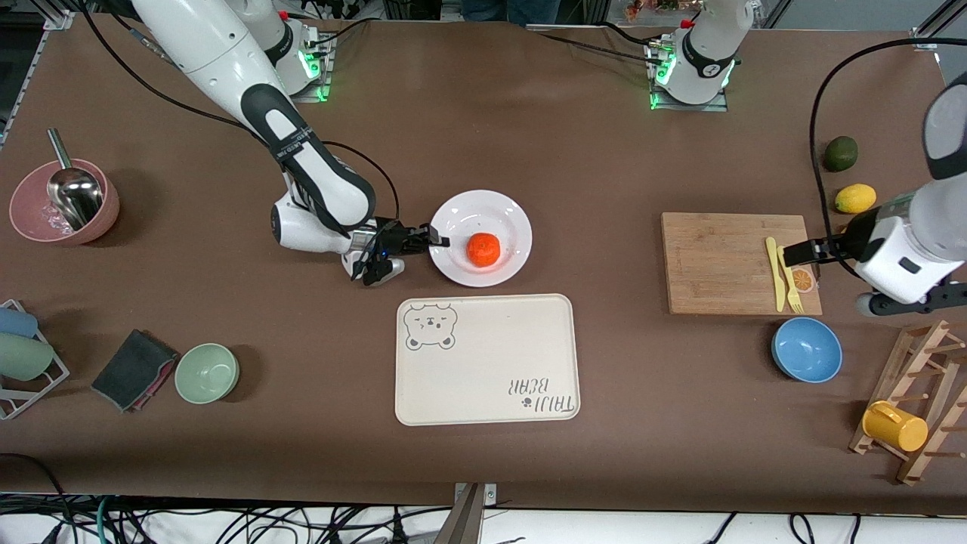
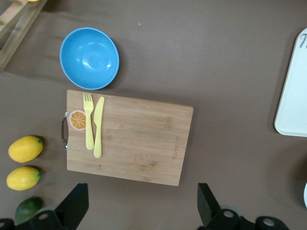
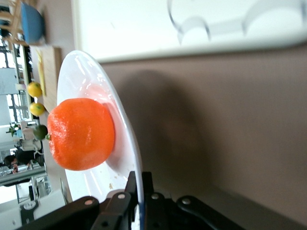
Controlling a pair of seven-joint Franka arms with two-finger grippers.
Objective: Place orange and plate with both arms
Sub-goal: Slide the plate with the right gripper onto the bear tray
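Note:
The white plate sits mid-table, just farther from the front camera than the bear-print tray. The orange lies in the plate. My right gripper is shut on the plate's rim at the edge toward the right arm's end of the table. In the right wrist view the rim runs between the two fingers and the orange rests on the plate. My left gripper is open and empty, over the wooden cutting board; its fingertips show wide apart in the left wrist view.
The cream bear-print tray lies nearer the front camera than the plate. The cutting board holds a yellow knife and fork. A blue bowl, lemon, dark green fruit, green bowl and pink bowl stand around.

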